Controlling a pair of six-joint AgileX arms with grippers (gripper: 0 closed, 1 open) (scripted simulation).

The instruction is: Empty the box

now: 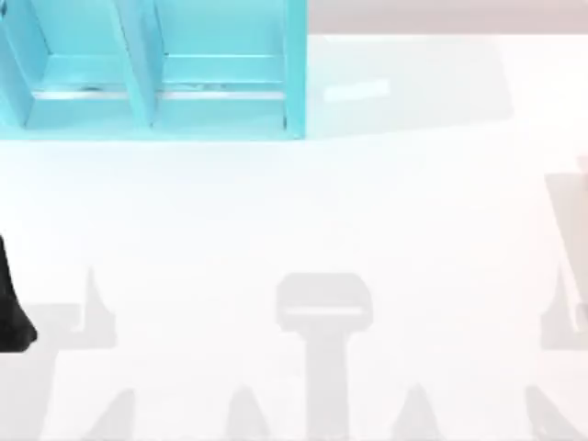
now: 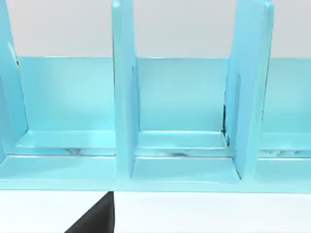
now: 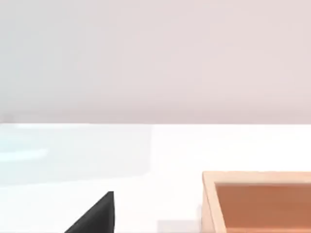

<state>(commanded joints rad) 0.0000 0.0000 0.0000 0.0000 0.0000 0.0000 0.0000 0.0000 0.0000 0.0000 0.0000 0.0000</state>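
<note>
While left arm sits parked at surface's left edge, blue divided rack stands at far left, compartments bare. Wooden box rests on surface, seen from right wrist. Fingers' state: cannot tell, either arm.

You have a light blue shelf unit standing at the far left of the white table, with upright dividers splitting it into open compartments. From the left wrist view you look straight into those compartments, and the ones you can see hold nothing.
</note>
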